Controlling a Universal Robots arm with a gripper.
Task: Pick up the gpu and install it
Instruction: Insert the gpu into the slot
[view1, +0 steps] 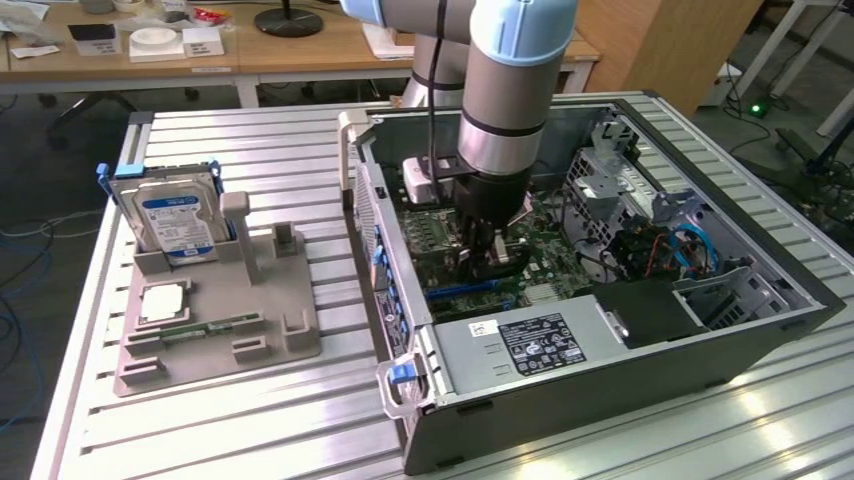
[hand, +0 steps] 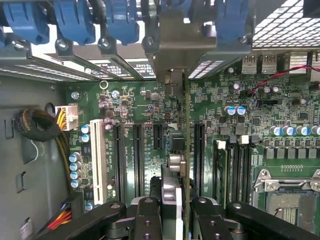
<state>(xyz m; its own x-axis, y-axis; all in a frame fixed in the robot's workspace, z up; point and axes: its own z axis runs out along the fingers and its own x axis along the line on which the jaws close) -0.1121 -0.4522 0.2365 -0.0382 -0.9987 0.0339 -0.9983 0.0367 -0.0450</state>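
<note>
Reaching straight down into the case (view1: 601, 390), pincer (hand: 176, 214) clamping the gpu (hand: 187, 130) upright

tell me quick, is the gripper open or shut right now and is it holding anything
Gripper: shut on the gpu, holding it on edge at the motherboard.

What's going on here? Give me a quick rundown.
The robot arm reaches down into the open computer case. Its end effector is shut on the graphics card, held on edge over the motherboard slots, with its metal bracket at the case's rear wall. Whether the card is fully seated cannot be told. A hard drive stands in the grey tray on the exterior view's left.
</note>
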